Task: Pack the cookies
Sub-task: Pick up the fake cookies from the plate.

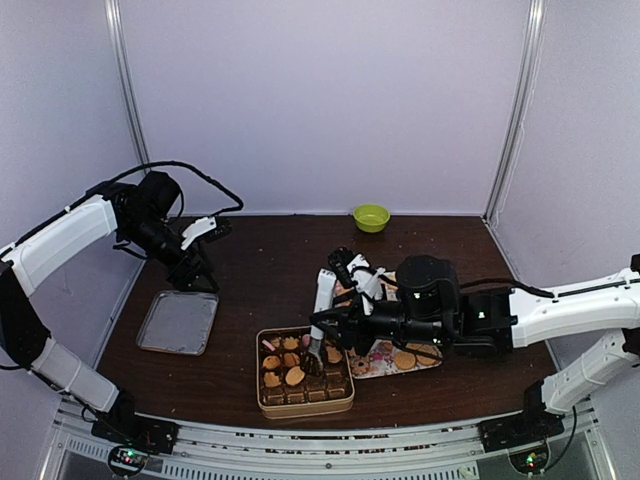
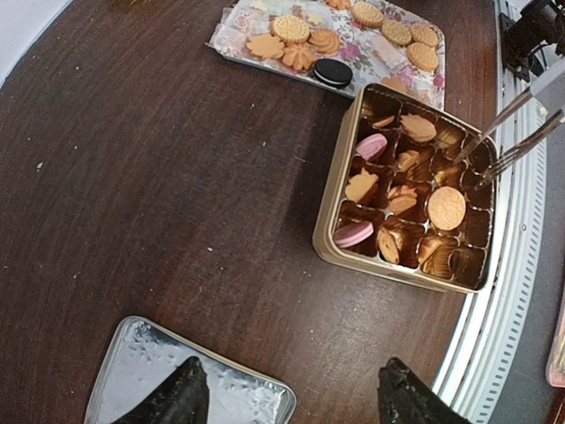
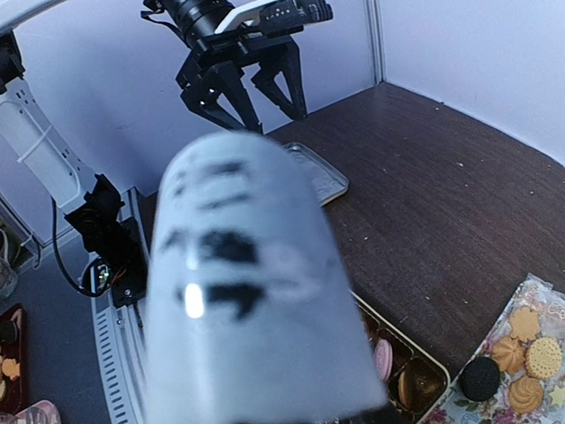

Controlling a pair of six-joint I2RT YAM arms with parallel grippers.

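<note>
An open gold tin [image 1: 304, 405] of brown paper cups holds several cookies [image 2: 446, 208], tan and pink. More cookies [image 2: 300, 40], with one black one [image 2: 333, 71], lie on a floral sheet [image 1: 372, 367] right of the tin. My right gripper [image 1: 335, 325] is shut on white tongs [image 1: 323, 292]; their metal tips [image 2: 494, 150] reach into the tin's right side. I cannot tell if they hold a cookie. The tongs' handle [image 3: 256, 283] fills the right wrist view. My left gripper [image 2: 291, 406] is open and empty above the edge of a silver lid [image 1: 178, 322], left of the tin.
A green bowl [image 1: 371, 217] stands at the back of the dark wooden table. White walls close the back and sides. The near table edge with its metal rail [image 2: 508, 291] runs right in front of the tin.
</note>
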